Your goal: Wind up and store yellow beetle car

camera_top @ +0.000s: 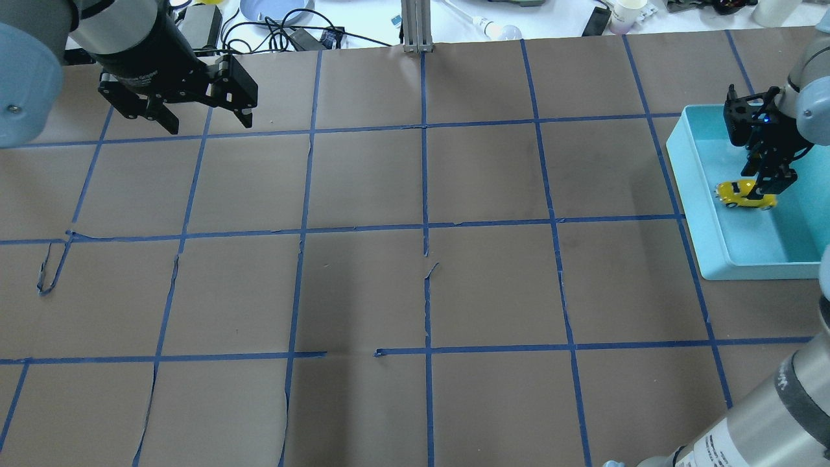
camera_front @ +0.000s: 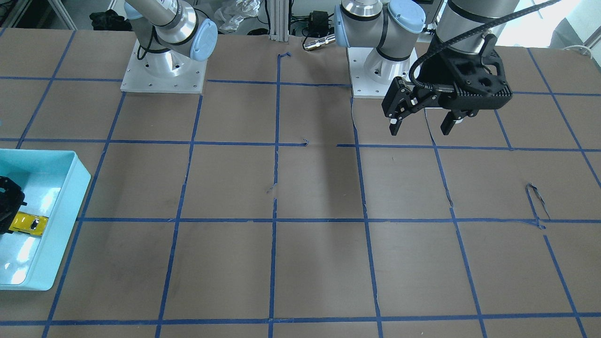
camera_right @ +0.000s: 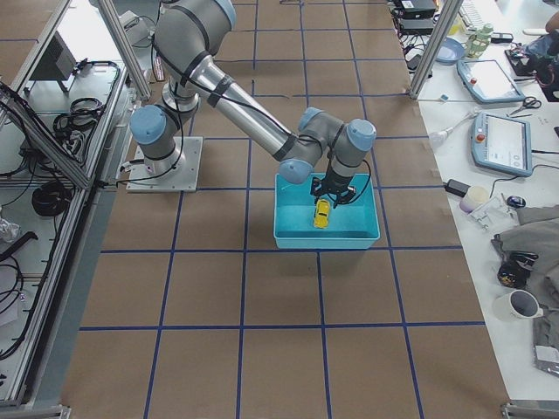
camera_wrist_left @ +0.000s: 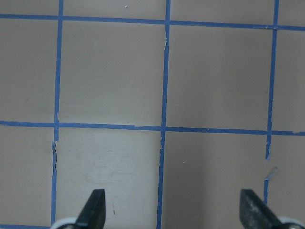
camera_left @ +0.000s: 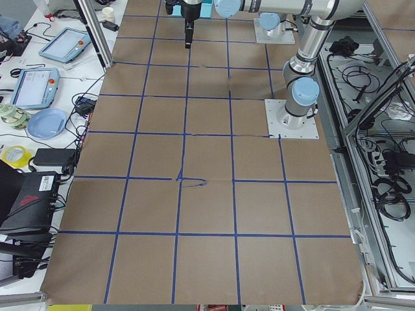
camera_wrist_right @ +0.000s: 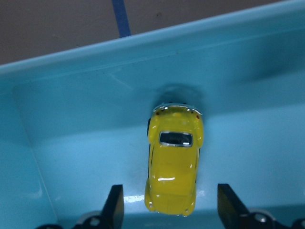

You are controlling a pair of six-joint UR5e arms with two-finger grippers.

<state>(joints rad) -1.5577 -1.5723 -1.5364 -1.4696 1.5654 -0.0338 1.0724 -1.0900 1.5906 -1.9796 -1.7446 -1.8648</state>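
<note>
The yellow beetle car lies on the floor of a light blue bin, close to one wall. My right gripper is open and down inside the bin, one finger on each side of the car with a gap on both sides. The same shows in the overhead view: car, bin, right gripper. The front view shows the car in the bin. My left gripper is open and empty, held above the table far from the bin; it also shows in the front view.
The table is brown paper with a grid of blue tape. The two arm bases stand at the robot's edge. Cables, a plate and cups lie beyond the far edge.
</note>
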